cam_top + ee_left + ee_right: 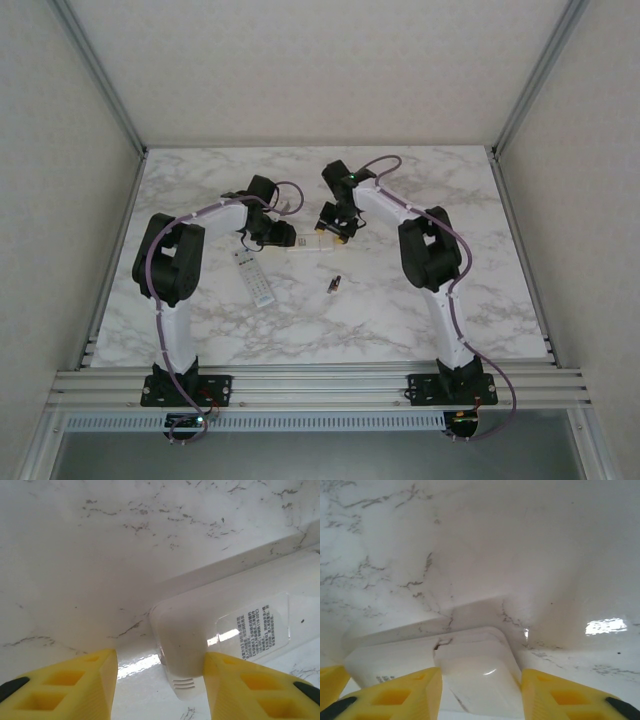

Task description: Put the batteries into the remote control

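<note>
A white remote control lies back-up at mid-table between both grippers. In the left wrist view its printed-label end sits between my left gripper's yellow fingers; the right finger touches it and the left one stands well apart, so the gripper is open. In the right wrist view my right gripper is open around the remote's other end, pads either side of a glossy white cover piece with a dark gap along its seam to the body. Two small dark batteries lie loose on the table in front of the remote.
A second, longer white remote lies face-up with its buttons showing, just in front of the left arm's gripper. The marble tabletop is enclosed by pale walls on three sides, with a metal rail along the near edge.
</note>
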Controlling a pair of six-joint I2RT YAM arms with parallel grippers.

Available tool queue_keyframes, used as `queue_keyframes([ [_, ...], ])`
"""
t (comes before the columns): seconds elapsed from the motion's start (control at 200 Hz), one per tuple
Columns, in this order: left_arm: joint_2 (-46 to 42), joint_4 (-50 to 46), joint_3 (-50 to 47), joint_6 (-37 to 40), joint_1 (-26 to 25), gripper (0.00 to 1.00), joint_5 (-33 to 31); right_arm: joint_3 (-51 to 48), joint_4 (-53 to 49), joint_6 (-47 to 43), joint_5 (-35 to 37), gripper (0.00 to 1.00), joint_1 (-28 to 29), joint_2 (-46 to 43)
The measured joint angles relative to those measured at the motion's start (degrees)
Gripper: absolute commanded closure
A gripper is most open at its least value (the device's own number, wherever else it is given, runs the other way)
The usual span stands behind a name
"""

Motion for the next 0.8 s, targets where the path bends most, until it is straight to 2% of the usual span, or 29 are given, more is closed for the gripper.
queue_keyframes([
  [0.23,0.0,0.11,0.02,-0.02,0.11,0.51,-0.02,-5.64,5.35,-1.09,-1.51,0.59,-0.33,-2.58],
  [0.33,0.0,0.11,0.02,-0.02,0.11,0.51,-0.02,-5.66,5.29,-1.36,-1.16,0.63,-0.33,-2.58],
  [0.636,0.0,0.09,0.07,-0.02,0.11,0.51,-0.04,-5.62,4.85,-3.52,0.96,0.66,0.33,-2.34],
  [0.801,0.07,0.09,0.13,-0.02,0.11,0.51,-0.07,-2.38,2.29,-4.13,3.23,0.7,1.62,-0.22],
])
